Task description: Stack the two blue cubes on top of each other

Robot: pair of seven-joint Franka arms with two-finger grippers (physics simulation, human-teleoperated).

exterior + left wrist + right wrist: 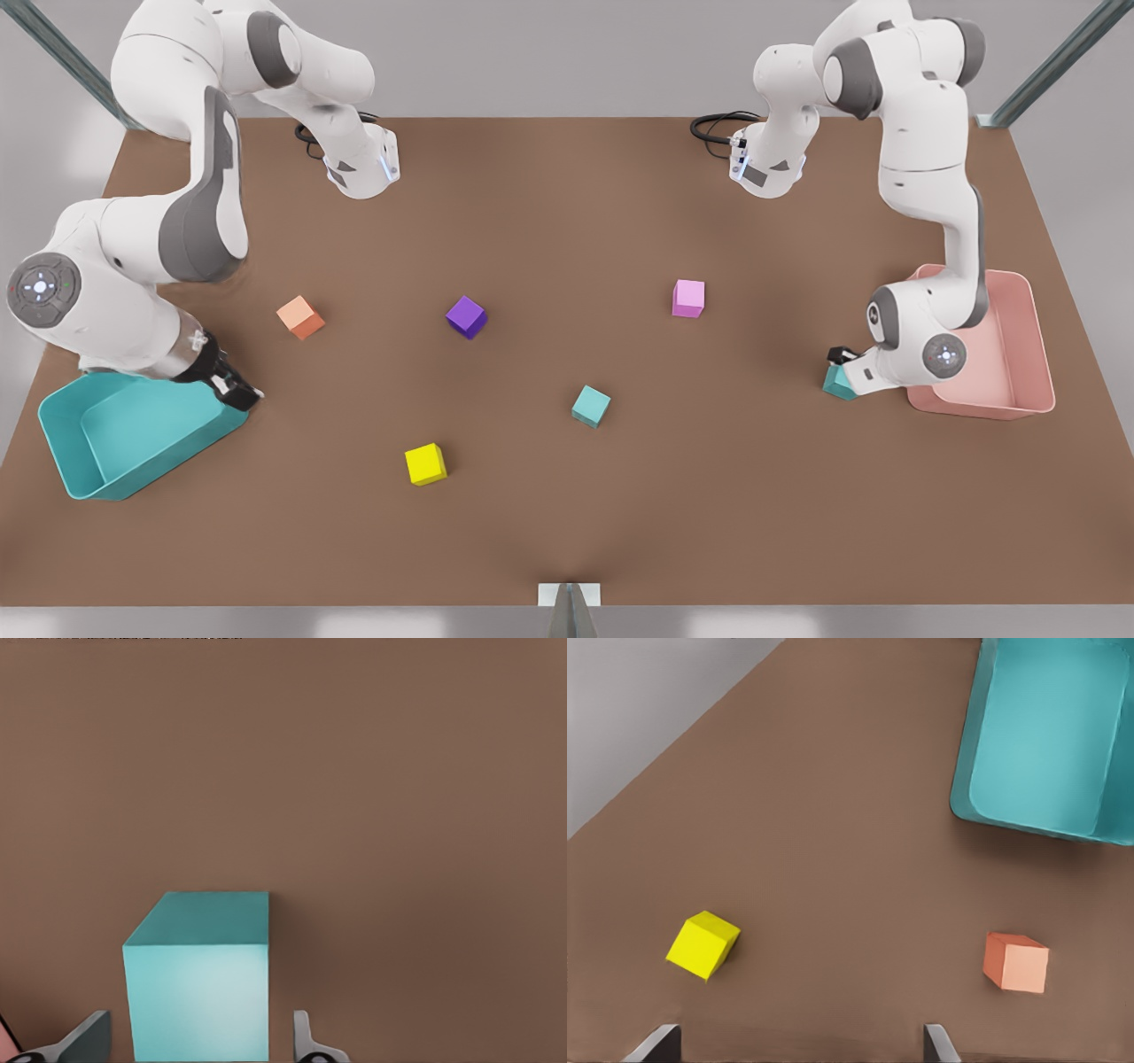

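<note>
One blue cube (591,406) sits alone near the middle of the brown table (567,221). The other blue cube (836,384) (199,992) rests on the table at the front view's right, beside the pink bin. My left gripper (842,365) (202,1032) is lowered around it, open, one finger on each side with a small gap to each face. My right gripper (232,387) (802,1041) hangs open at the front view's left, beside the teal bin, holding nothing.
A teal bin (89,478) (966,788) stands at the front view's left and a pink bin (1036,354) at its right. Loose cubes lie about: orange (300,316) (1017,962), purple (466,316), pink (688,298), yellow (426,463) (702,944).
</note>
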